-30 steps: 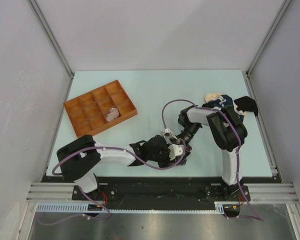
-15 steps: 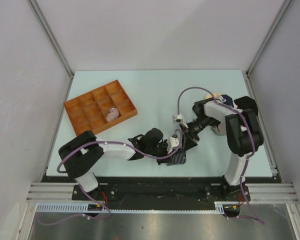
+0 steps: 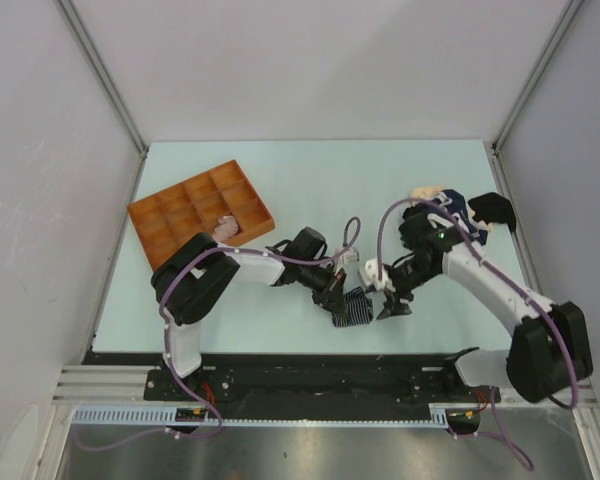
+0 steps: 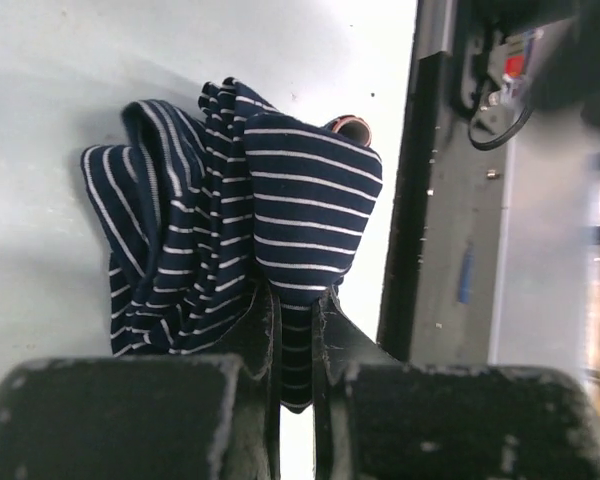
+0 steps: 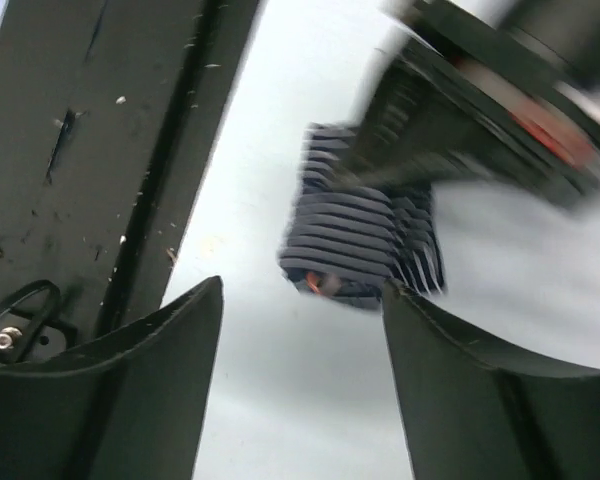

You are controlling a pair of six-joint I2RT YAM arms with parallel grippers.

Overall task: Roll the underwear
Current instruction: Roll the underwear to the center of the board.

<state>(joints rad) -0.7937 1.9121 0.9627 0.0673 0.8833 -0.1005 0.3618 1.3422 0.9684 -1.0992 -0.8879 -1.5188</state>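
Reader: Changes since a second ago?

Describer: Both arms have swung. The left arm [image 3: 250,262], which lay low along the bottom of the top view, now bends up towards the left and covers the lower corner of the orange tray [image 3: 180,185]. The right arm [image 3: 490,285], folded at the right before, now reaches from lower right to centre. The right gripper [image 5: 302,290] has spread its fingers [image 5: 170,350] wide and grips nothing. The left gripper [image 4: 292,315] has clenched on the striped underwear [image 4: 240,230], which lies on the table [image 3: 310,180] just below the middle of the top view, about where it lay half a second ago.

Reader: Anything hidden or unclear?

Describer: The pink underwear [image 3: 220,224] in the tray peeks out beside the left arm, partly covered. The right wrist view is smeared by motion. The striped cloth is a blur of bands above the fingertips there, and whether a finger touches it I cannot tell. In the left wrist view a small coppery spot shows behind the cloth's top edge, too small to name.

Reader: Textures and shapes?

Describer: The striped piece is soft navy cloth with thin white lines, bunched in folds, one fold pinched between matte black jaws. The pile of underwear [image 3: 450,203] at upper right is cream, navy and black lumps. The tray is a rigid grid of square compartments, and the table is smooth and pale mint
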